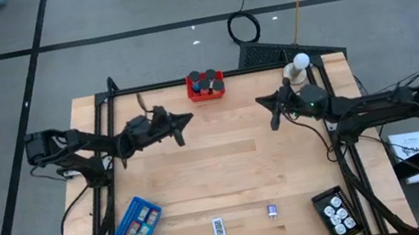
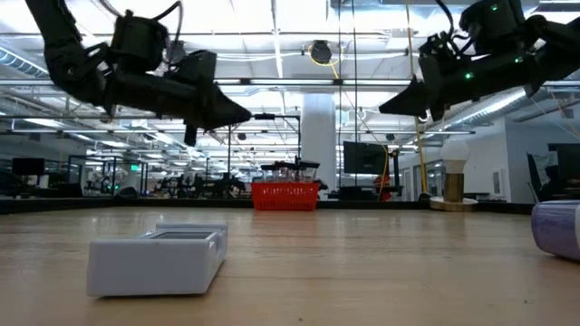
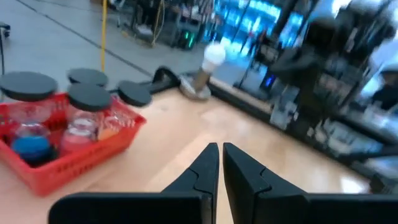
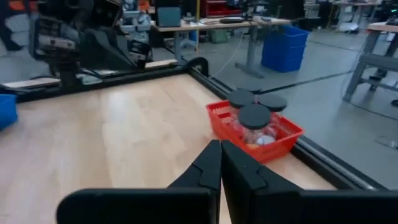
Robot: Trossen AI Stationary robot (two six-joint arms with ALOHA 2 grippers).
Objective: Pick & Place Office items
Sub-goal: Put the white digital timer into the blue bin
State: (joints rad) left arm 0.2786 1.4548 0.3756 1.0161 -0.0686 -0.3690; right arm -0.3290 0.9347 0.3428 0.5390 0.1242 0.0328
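The left claw (image 1: 187, 120) and right claw (image 1: 261, 101) hang above the table (image 1: 226, 162), both pinched together and empty, tips facing each other; the table is pale wood planks in a black frame, on a grey floor; a white-labelled rectangle (image 1: 219, 227) and a small purple bit (image 1: 272, 210) lie near its front edge.

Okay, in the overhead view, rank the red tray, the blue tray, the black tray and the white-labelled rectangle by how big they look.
1. Blue tray and black tray: they look about alike, so I won't rank one above the other.
2. Red tray, somewhat smaller.
3. White-labelled rectangle, clearly the smallest.
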